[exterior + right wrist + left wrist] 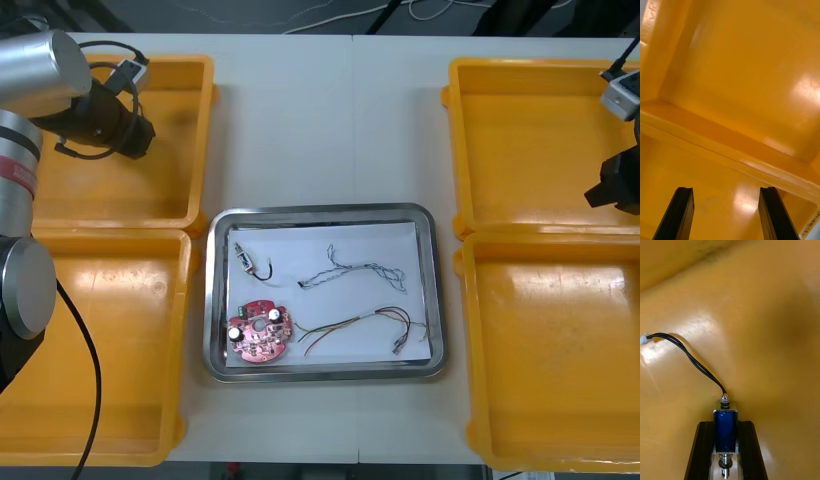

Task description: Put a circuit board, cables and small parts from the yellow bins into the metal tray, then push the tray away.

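Observation:
My left gripper [725, 423] is shut on a small metal part [725, 433] with a blue body, held just above the floor of the far left yellow bin [190, 140]. A black cable [688, 356] trails from the part to a white plug. My right gripper [727, 213] is open and holds nothing, above the wall between the two right yellow bins [726, 150]. The metal tray [215, 300] holds a red circuit board [258, 333], a blue and white cable [355, 268], a red and yellow cable [360, 325] and a small metal part with a black cable [252, 262].
The left arm [100, 120] reaches over the far left bin, and the right arm [618, 180] hangs at the right edge over the far right bin [520, 140]. The near bins [110, 350] [550, 350] show bare floors. Bare table lies beyond the tray.

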Controlling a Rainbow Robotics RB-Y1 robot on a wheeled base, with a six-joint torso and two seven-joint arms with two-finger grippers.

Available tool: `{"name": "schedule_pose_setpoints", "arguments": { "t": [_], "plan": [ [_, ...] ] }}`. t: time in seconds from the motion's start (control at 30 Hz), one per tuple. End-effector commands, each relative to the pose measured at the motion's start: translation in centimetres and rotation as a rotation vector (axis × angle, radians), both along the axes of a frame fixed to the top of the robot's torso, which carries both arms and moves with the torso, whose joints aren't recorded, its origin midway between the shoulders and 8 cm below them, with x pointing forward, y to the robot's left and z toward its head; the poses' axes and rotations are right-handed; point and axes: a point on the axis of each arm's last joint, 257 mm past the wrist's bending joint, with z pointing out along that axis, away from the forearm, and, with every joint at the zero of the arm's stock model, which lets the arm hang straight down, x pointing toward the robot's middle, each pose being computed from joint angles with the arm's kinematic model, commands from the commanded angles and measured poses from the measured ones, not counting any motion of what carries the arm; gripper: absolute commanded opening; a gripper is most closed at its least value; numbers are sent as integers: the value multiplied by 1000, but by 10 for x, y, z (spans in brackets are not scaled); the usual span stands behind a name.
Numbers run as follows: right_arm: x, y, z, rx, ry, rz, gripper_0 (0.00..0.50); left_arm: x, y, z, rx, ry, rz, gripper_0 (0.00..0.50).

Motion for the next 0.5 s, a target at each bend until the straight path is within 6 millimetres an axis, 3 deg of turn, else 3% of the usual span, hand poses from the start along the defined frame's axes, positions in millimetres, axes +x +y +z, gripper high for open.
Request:
{"name": "schedule_pose_setpoints", "arguments": {
  "t": [0.03, 0.27, 0.5],
  "plan": [
    [-9, -26, 9, 23, -21, -134, 500, 0, -9, 56, 37, -31, -67, 0],
    [-26, -33, -6, 95, -9, -312, 500, -25, -7, 80, 38, 24, -63, 0],
    [-44, -26, -25, 176, 10, -446, 500, -56, -3, 99, 30, 55, -39, 0]
  ]
}}
